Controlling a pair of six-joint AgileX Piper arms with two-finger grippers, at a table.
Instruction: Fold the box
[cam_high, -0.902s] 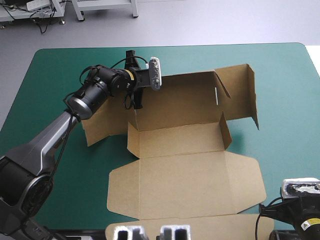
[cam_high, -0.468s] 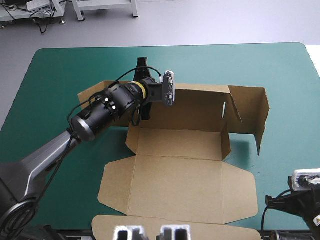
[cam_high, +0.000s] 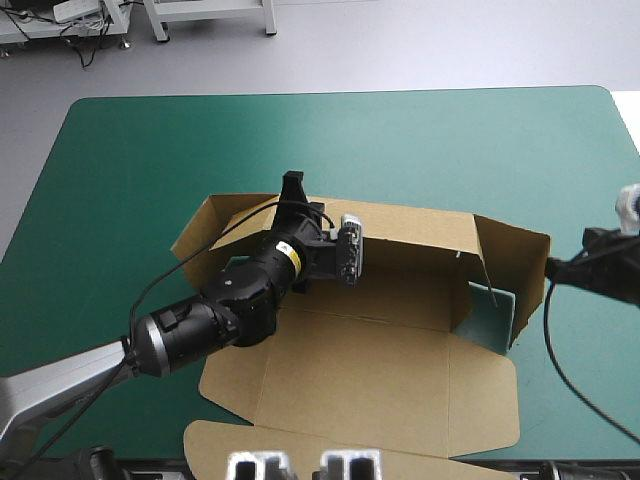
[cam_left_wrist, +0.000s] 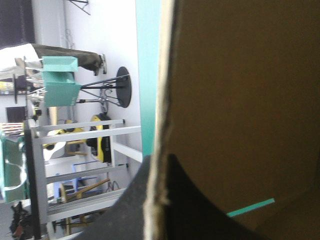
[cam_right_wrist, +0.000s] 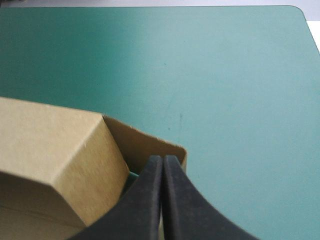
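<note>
The brown box (cam_high: 385, 350) lies mid-table with its back wall and right end wall raised and its lid (cam_high: 370, 405) flat toward the near edge. My left gripper (cam_high: 297, 205) straddles the top edge of the back wall. In the left wrist view its black fingers (cam_left_wrist: 177, 200) are all but shut, with the board's edge (cam_left_wrist: 159, 125) between them. My right gripper (cam_high: 552, 268) comes in from the table's right side with its tip at the box's right end wall. In the right wrist view that gripper (cam_right_wrist: 163, 159) is shut in one point, over the box's corner (cam_right_wrist: 60, 150).
Bare teal-green cover (cam_high: 130, 170) surrounds the box at the back, left and right. The lid's front flap (cam_high: 300, 450) reaches the table's near edge. Beyond the right gripper the cover (cam_right_wrist: 230, 75) runs bare to the far edge.
The left gripper has drawn the back wall toward the near edge and to the right, shifting the box. The right arm has come up from the near right corner to the right end wall.
</note>
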